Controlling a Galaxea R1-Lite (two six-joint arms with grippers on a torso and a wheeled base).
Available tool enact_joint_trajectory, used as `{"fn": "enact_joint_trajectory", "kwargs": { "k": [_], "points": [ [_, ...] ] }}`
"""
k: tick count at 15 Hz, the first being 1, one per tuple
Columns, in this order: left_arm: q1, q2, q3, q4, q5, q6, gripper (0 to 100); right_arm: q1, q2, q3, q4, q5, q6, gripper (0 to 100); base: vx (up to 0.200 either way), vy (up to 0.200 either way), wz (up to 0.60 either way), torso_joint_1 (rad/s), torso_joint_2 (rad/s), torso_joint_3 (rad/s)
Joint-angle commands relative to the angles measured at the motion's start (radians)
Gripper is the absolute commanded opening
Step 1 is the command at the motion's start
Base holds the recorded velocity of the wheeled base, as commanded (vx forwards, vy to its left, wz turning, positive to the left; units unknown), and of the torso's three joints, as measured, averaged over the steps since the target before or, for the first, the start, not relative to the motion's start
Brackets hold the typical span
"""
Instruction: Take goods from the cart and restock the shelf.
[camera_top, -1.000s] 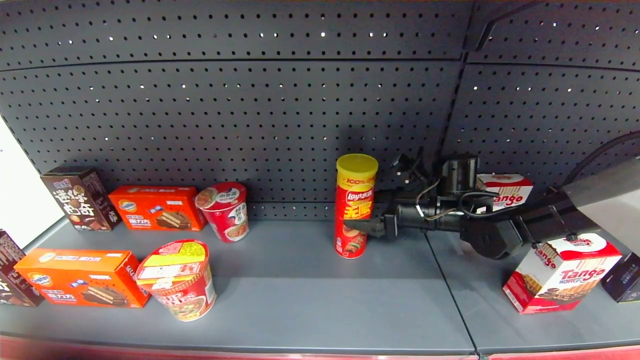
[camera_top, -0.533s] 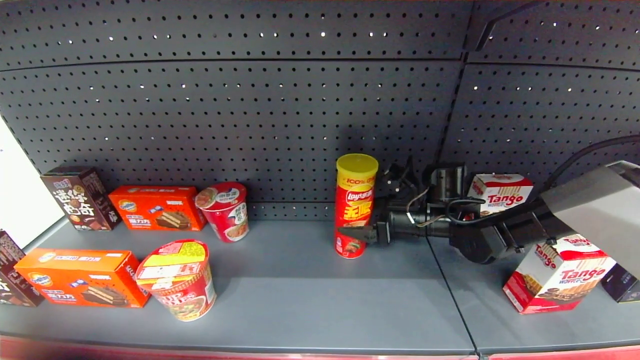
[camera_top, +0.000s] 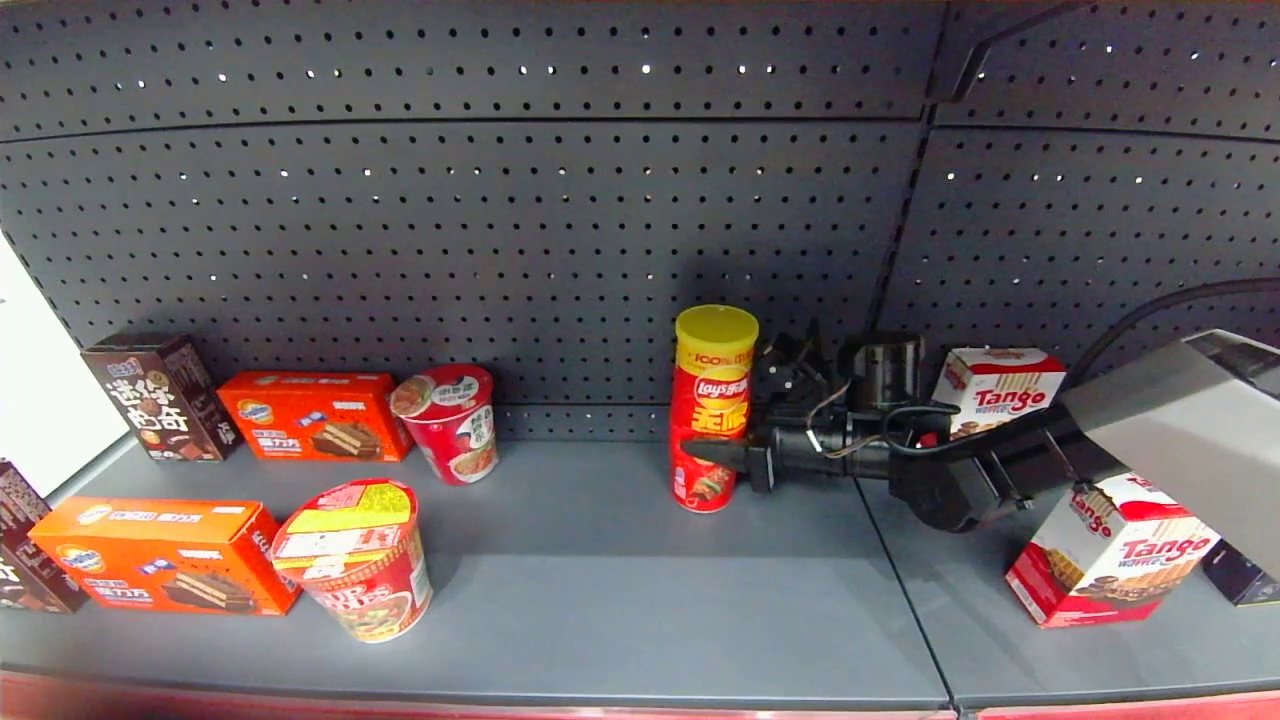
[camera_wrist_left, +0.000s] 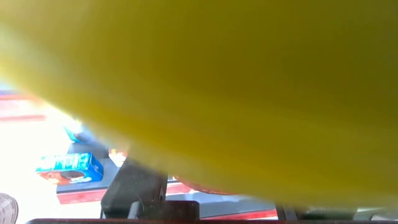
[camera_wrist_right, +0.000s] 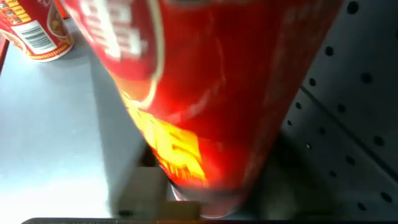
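Note:
A red chips can (camera_top: 712, 410) with a yellow lid stands upright on the grey shelf (camera_top: 620, 600), near the pegboard back wall. My right gripper (camera_top: 716, 453) comes in from the right and is shut around the can's lower half, with one dark finger (camera_top: 712, 452) across its front. The right wrist view has the red can (camera_wrist_right: 205, 106) very close, resting on the shelf beside the pegboard (camera_wrist_right: 348, 124). In the left wrist view a large yellow object (camera_wrist_left: 217, 81) sits right against the camera, and I cannot tell what it is.
Left of the can stand two red cup noodles (camera_top: 450, 408) (camera_top: 352, 556), two orange boxes (camera_top: 315, 415) (camera_top: 160, 555) and a dark box (camera_top: 160, 396). Wafer boxes (camera_top: 1000, 392) (camera_top: 1120, 552) sit to the right. Bare shelf lies in front of the can.
My right arm has slid left along the shelf. The gripper now reaches farther across the can's front, and the can has shifted very slightly toward the back wall.

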Motion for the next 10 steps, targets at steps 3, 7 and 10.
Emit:
{"fn": "enact_joint_trajectory", "kwargs": {
  "k": [3, 7, 10],
  "points": [
    [0.0, -0.007, 0.003, -0.002, 0.002, -0.001, 0, 0.033, -0.078, 0.055, -0.004, -0.032, 0.002, 0, 0.0, 0.0, 0.0, 0.0, 0.0, 0.0],
    [-0.001, -0.003, -0.009, -0.008, 0.0, -0.001, 0, 0.08, -0.251, 0.205, -0.008, -0.093, 0.037, 0, 0.0, 0.0, 0.0, 0.0, 0.0, 0.0],
    [0.0, -0.007, -0.032, -0.005, 0.0, -0.001, 0, 0.092, -0.453, 0.415, -0.007, -0.106, 0.043, 0, 0.0, 0.0, 0.0, 0.0, 0.0, 0.0]
  ]
}}
